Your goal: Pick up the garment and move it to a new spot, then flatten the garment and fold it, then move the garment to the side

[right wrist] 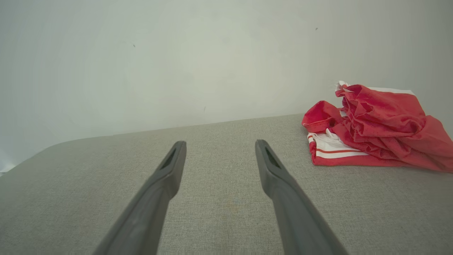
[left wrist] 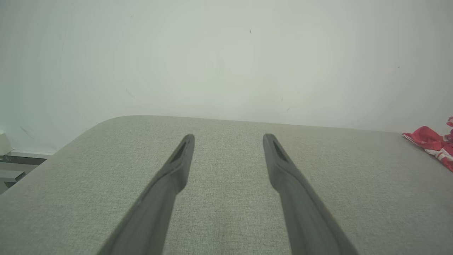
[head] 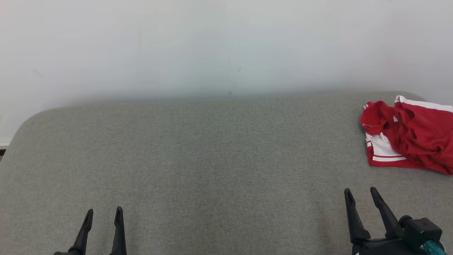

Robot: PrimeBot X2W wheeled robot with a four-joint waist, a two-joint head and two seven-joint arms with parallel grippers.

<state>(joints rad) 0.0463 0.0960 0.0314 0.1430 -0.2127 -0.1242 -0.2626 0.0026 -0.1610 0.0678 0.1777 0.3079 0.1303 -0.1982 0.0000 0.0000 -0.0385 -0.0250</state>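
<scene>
A crumpled red garment (head: 412, 136) with white stripes lies in a heap at the far right of the grey fabric surface, partly cut off by the head view's right edge. It shows up again as the garment (right wrist: 378, 127) on the right of the right wrist view and as a small red patch of garment (left wrist: 433, 143) at the right edge of the left wrist view. My right gripper (head: 361, 194) stands open near the front right, short of the heap, holding nothing. At the lower left my left gripper (head: 104, 213) is open and empty too.
The grey fabric surface (head: 212, 159) has a rounded far-left corner and ends at a plain white wall (head: 212, 46). Past that corner a bit of floor and skirting (left wrist: 17, 166) shows.
</scene>
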